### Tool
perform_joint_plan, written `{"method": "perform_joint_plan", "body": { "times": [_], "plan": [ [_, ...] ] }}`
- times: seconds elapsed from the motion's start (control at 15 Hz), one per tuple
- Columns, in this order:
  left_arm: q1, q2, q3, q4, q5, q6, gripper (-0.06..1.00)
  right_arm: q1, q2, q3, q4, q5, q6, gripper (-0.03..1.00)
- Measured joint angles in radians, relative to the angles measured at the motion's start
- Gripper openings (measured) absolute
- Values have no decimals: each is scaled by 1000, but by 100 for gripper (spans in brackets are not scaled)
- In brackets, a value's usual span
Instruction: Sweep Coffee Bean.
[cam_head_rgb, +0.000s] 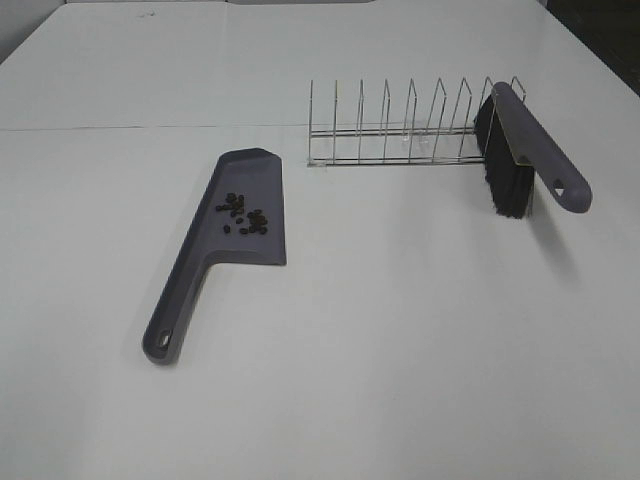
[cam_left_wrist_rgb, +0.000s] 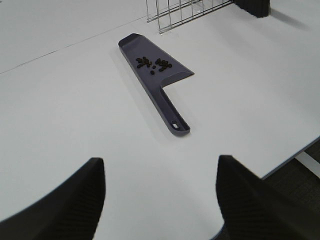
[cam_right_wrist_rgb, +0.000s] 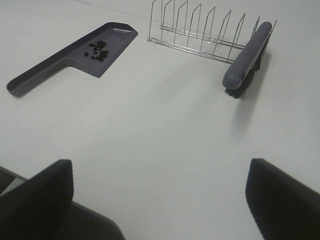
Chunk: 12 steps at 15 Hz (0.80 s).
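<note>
No brand, label or lettering can be read anywhere on show here. One grey dustpan lies flat on the white table, left of centre, its pan end far and its long handle running near and left, with a single hanging hole in the handle tip. On the pan's flat floor sits the coffee bean cluster: tiny dark ovals, loosely bunched, roughly fifteen to twenty, too small and too crowded for an exact count. None can be made out on the bare table.

Far and right stands one wire rack, with about nine upright loops in a row. One brush is propped at the rack's right end, black bristles down on the table, grey handle slanting near and right, again with one hole at its tip.

Both arms are out of the overhead view. From the left wrist camera, the left gripper hangs above the table's near edge, its two fingers spread wide with nothing between them. Same story at the right gripper: two fingers wide apart, nothing held, well short of the brush.
</note>
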Motion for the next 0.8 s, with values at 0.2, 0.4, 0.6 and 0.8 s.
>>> {"method": "perform_joint_plan", "body": {
  "times": [0.2, 0.4, 0.6, 0.8],
  "plan": [
    [0, 0, 0, 0, 0, 0, 58, 0, 0, 0, -20, -1, 17, 79],
    [0, 0, 0, 0, 0, 0, 58, 0, 0, 0, -43, -2, 43, 79],
    [0, 0, 0, 0, 0, 0, 58, 0, 0, 0, -63, -9, 74, 79],
    [15, 0, 0, 0, 0, 0, 58, 0, 0, 0, -63, -11, 75, 79]
  ]
}}
